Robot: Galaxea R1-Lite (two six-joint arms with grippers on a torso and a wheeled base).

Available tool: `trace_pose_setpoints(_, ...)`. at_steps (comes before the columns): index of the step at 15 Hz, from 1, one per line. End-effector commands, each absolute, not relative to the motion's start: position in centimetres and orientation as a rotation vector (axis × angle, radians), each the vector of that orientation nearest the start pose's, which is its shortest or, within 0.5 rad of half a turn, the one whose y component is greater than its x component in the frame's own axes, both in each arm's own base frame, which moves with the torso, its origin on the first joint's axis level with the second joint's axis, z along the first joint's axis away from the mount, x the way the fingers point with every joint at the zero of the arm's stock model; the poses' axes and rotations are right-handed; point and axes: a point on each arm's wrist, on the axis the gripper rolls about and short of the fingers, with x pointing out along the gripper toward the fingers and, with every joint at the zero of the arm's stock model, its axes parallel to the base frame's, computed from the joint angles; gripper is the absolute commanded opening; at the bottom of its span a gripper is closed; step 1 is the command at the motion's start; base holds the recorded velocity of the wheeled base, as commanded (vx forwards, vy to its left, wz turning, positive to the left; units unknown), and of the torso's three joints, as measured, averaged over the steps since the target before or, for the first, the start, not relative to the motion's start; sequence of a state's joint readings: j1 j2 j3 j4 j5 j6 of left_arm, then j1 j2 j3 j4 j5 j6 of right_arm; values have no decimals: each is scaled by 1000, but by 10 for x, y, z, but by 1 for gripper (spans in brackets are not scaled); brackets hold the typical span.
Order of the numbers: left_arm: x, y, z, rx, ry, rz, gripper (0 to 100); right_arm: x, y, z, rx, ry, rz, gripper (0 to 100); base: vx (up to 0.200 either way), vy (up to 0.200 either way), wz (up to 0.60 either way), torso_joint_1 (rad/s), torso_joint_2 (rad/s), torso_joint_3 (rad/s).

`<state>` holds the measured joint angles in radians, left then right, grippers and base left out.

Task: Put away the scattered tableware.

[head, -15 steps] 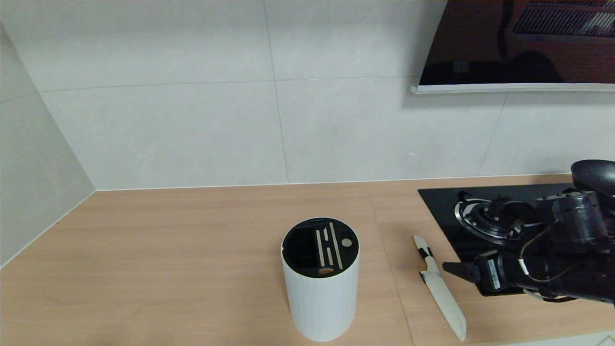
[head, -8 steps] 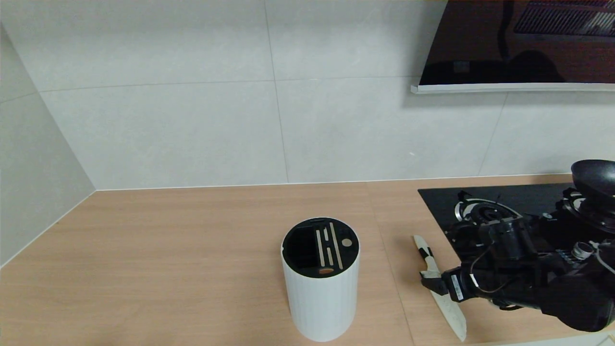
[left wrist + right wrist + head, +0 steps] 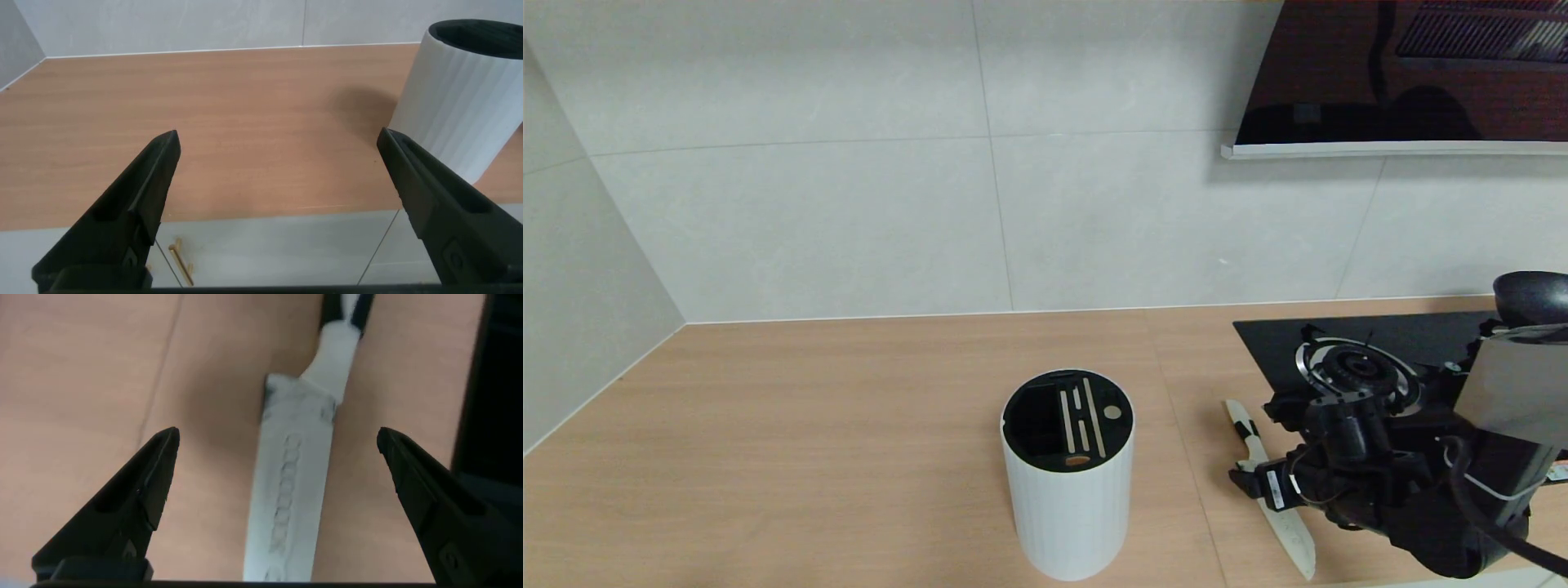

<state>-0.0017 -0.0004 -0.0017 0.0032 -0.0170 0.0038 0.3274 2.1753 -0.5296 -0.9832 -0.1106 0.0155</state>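
I can read no text, number or sign anywhere; the white sticker (image 3: 1276,483) behind my right gripper (image 3: 1245,479) is too small to read.

Home kitchen, wooden countertop (image 3: 849,425), tiled wall (image 3: 931,163), gas hob (image 3: 1356,367), range hood (image 3: 1405,82) above

The tabletop (image 3: 849,425) looks like pale wood, fine-grained, smooth and matt. The holder (image 3: 1068,514) has a white, ribbed, matt wall that looks like plastic, under a black top. The knife (image 3: 286,506) has a dull whitish blade with grey mottling and a row of small dimples. The stove (image 3: 1266,343) is glossy black, and its burner ring (image 3: 1356,367) is bright metal. The left pincer (image 3: 278,143) and right pincer (image 3: 278,437) look like matt black plastic.
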Motion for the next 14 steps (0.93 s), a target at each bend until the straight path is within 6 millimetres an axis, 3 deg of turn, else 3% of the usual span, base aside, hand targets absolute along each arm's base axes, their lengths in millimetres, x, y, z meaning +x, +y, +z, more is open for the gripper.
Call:
trace_pose_setpoints(1,-23,0,76,5,1,-18,100,301,99,-14,-143,660,177,100,0,0,0,0,0,0)
trace_pose_setpoints(14,-23,0,76,3,2,-18,100,315,98,-30,-141,625,128,100,0,0,0,0,0,0)
